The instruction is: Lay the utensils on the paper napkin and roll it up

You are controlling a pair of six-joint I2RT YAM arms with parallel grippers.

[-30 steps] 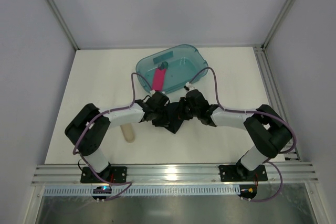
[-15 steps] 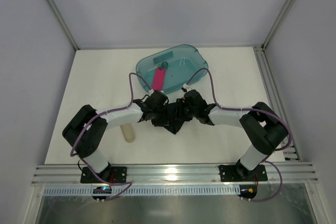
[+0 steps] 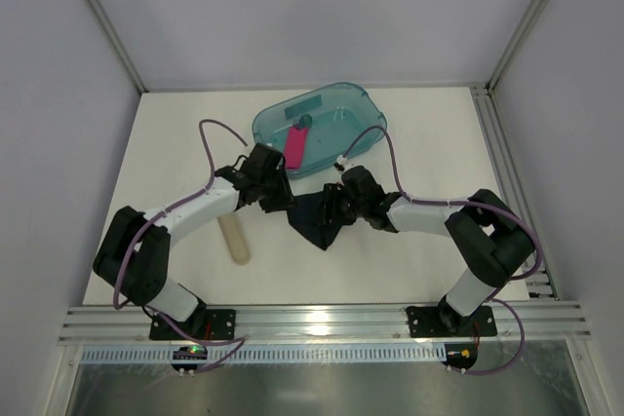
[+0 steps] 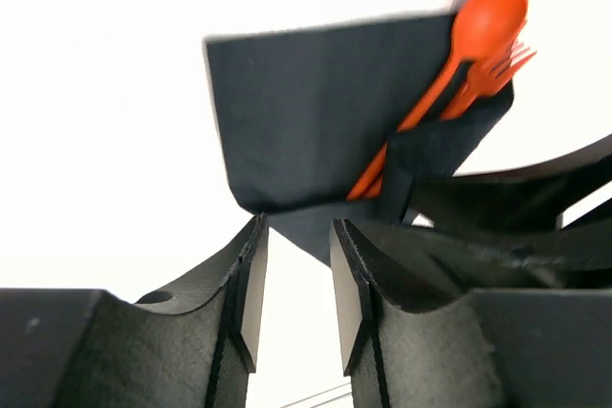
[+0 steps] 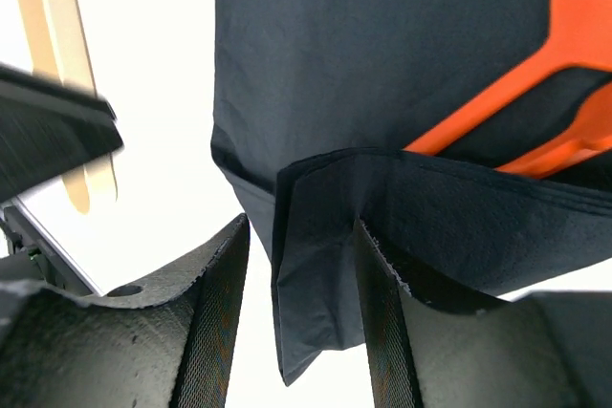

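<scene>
The black paper napkin [image 3: 314, 223] lies on the table between my two grippers, one corner folded over. The orange utensils [image 4: 486, 16], a spoon and a fork, lie on it with their handles tucked under the fold; they also show in the right wrist view [image 5: 535, 93]. My left gripper [image 3: 278, 200] is open and empty, just off the napkin's left corner [image 4: 287, 121]. My right gripper [image 3: 331, 209] is open, with the folded napkin edge [image 5: 320, 265] lying between its jaws against the right finger.
The teal tub [image 3: 341, 109] stands behind the napkin with a pink bar [image 3: 295, 146] in it. A pale beige tube [image 3: 235, 239] lies to the napkin's left, near the left arm. Metal frame rails run along the table's right and near edges.
My left gripper has pulled back off the napkin to the left and far side, its arm swinging left. The right gripper has stayed at the napkin.
</scene>
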